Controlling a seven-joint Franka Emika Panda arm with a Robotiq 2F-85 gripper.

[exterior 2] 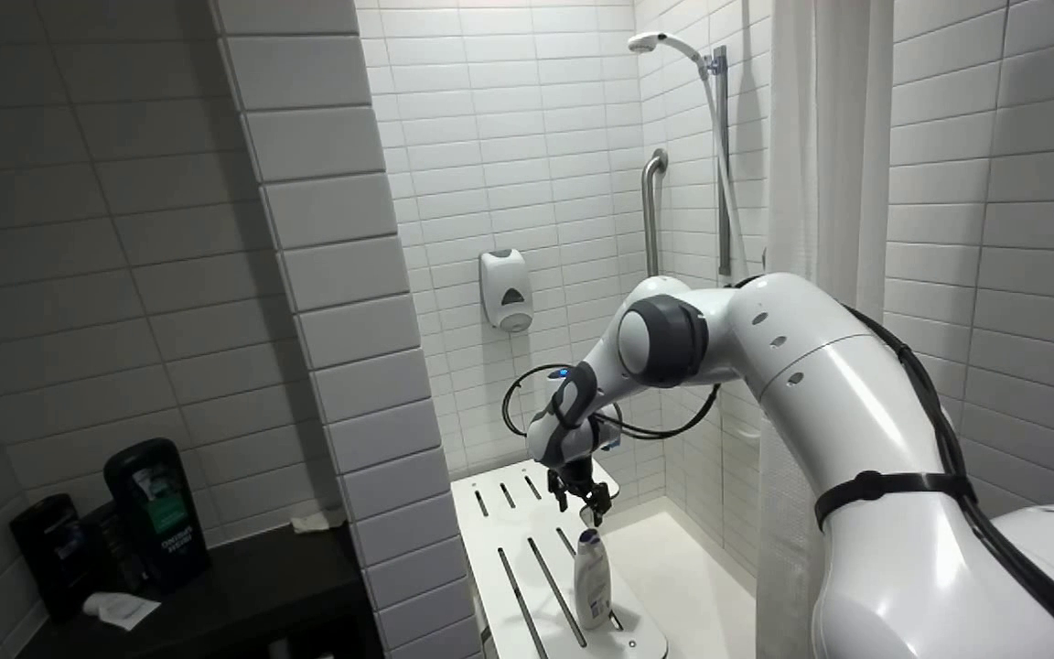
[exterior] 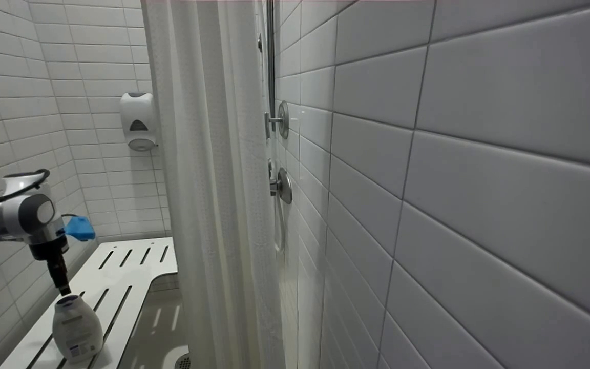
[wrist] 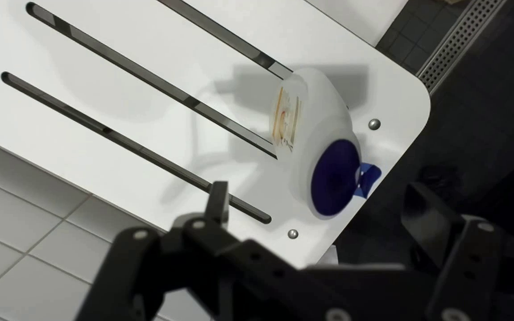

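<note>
While the fingers were spread apart just above the white bottle, we saw it standing upright near the end of the slotted tabletop, with its dark blue cap on top, and a dispenser was on the tiled wall.

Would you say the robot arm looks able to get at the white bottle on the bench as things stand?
Probably yes: the gripper is open near the top of the white bottle, which stands upright on the bench. In the wrist view, nothing shows between its fingers and the blue cap.
</note>
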